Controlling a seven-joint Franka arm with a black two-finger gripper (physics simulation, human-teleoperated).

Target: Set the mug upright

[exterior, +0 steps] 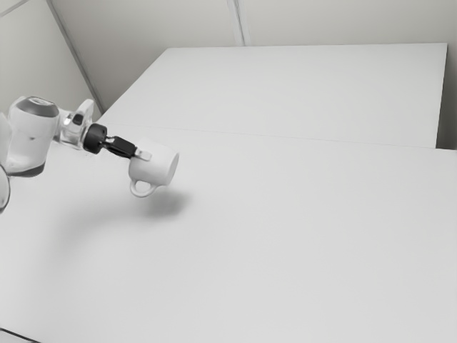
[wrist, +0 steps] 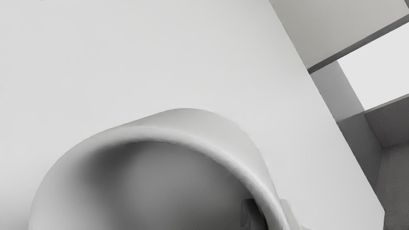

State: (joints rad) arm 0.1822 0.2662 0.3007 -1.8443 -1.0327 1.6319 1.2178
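Exterior view: the broad white tabletop [exterior: 285,243] lies below the jaws, a soft shadow [exterior: 166,205] cast on it beneath the mug [exterior: 158,166]. The mug hangs aloft, tipped well over toward its side, its body reaching out beyond the jaws and its handle [exterior: 143,189] lower than them. In the wrist view the jaws are closed on its wall at the rim [wrist: 223,159], one inside, one outside. Grip and lift look done; turning it base-down, lowering and releasing look left.
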